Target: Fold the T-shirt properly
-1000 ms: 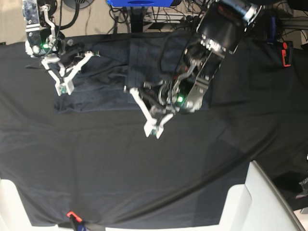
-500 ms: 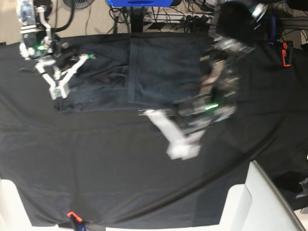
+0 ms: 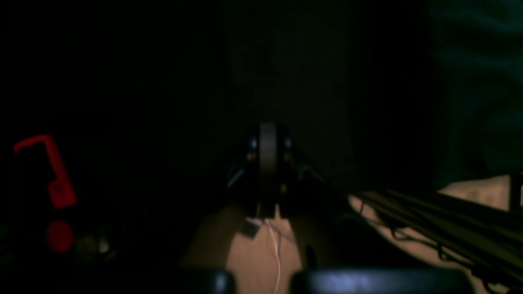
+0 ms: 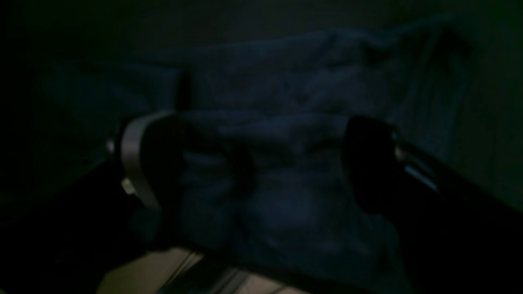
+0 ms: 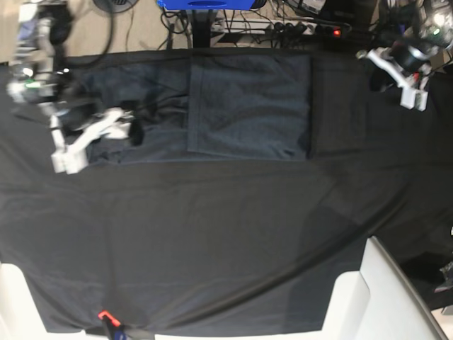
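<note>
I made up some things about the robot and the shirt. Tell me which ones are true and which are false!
1. The T-shirt lies on the black table cloth. True.
2. The left end effector is holding the T-shirt. False: it is off at the table's edge, away from the shirt.
3. The right end effector is open. True: shirt fabric shows between its spread fingers.
4. The T-shirt is bright red. False: it is dark grey.
</note>
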Tool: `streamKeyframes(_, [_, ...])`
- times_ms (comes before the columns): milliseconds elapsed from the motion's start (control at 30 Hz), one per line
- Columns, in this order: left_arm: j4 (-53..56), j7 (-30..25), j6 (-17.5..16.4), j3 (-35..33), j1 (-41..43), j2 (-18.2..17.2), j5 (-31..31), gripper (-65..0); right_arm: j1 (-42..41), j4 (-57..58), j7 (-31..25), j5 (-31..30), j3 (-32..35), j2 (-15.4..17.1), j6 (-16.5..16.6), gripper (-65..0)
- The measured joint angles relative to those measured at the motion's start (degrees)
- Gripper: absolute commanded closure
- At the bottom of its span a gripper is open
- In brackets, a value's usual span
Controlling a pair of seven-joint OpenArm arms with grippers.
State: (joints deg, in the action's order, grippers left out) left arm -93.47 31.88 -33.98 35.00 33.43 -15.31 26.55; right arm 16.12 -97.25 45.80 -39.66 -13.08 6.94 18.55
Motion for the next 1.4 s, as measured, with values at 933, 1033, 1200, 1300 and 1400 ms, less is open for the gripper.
streamKeyframes(933, [3.5,0.0,-5.53,5.77,-0.48,4.04,-0.24,0.0,-10.51,33.09,10.62,-10.1,-3.78,5.18,22.29,-59.1])
streamKeyframes(1033, [3.5,-0.04,-5.53,5.29,-0.44,4.22,-0.22,0.0,-10.49,33.07,10.14,-10.12,-2.91,4.24,22.32,-59.1])
streamKeyframes(1200, [3.5,-0.22,-5.53,5.29,-0.39,4.31,-0.22,0.0,-10.64,32.85,9.88,-10.56,0.52,4.09,22.47,-57.9])
streamKeyframes(1300, [3.5,-0.2,-5.53,5.29,-0.39,4.35,-0.22,0.0,-10.67,32.89,9.42,-10.05,0.72,3.15,22.45,-53.0])
streamKeyframes(1400, [3.5,-0.2,-5.53,5.29,-0.37,4.31,-0.24,0.0,-10.71,33.53,9.38,-10.19,0.96,2.51,22.47,-51.9])
